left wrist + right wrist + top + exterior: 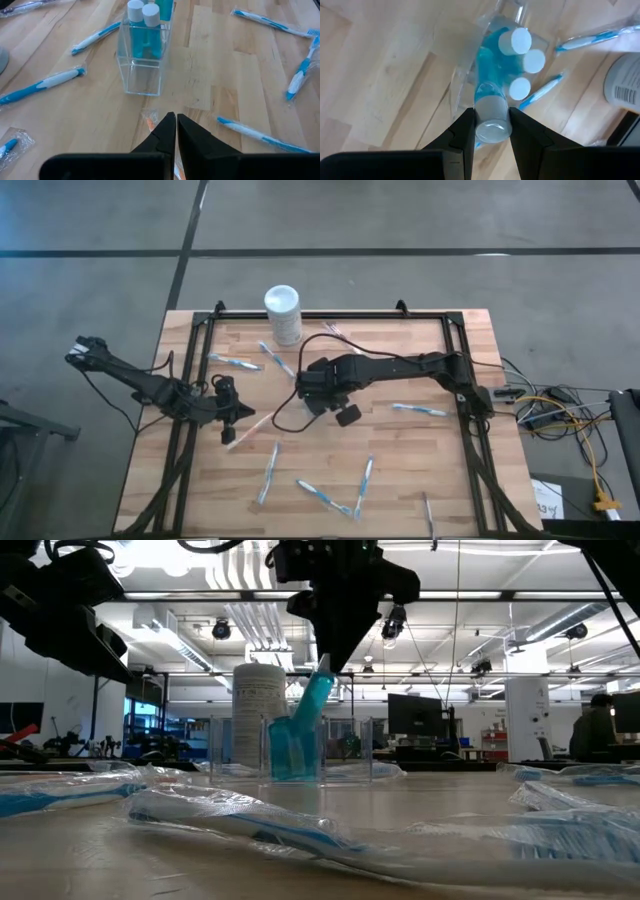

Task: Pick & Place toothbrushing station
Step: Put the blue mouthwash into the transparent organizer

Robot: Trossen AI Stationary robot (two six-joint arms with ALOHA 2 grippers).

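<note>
Pale wood bench (pixel 400 470) strewn with wrapped toothbrushes (pixel 268 472); a workshop fills the low view. Mid-frame, right end effector (pixel 491 125) clamps a blue tube (pixel 491 112), apparently over the half-hidden toothbrushing station (pixel 142 57). Left end effector (pixel 175 125) closed, lower left.

Wrapped toothbrushes (pixel 324 496) lay scattered near the table's (pixel 470 480) near edge, leaving plenty of bare wood there. The clear holder (pixel 142 62) stood mid-table with blue tubes (pixel 517 60) filling one end; its other end stood empty. The right gripper (pixel 491 131), clamped on a blue tube (pixel 491 112), blocked the way in from above the holder. The white canister (pixel 283 313) stood near the far edge. The left gripper (pixel 175 131), fingers together, hung well above the table near the left edge. A wrapped orange toothbrush lay between it and the holder.
</note>
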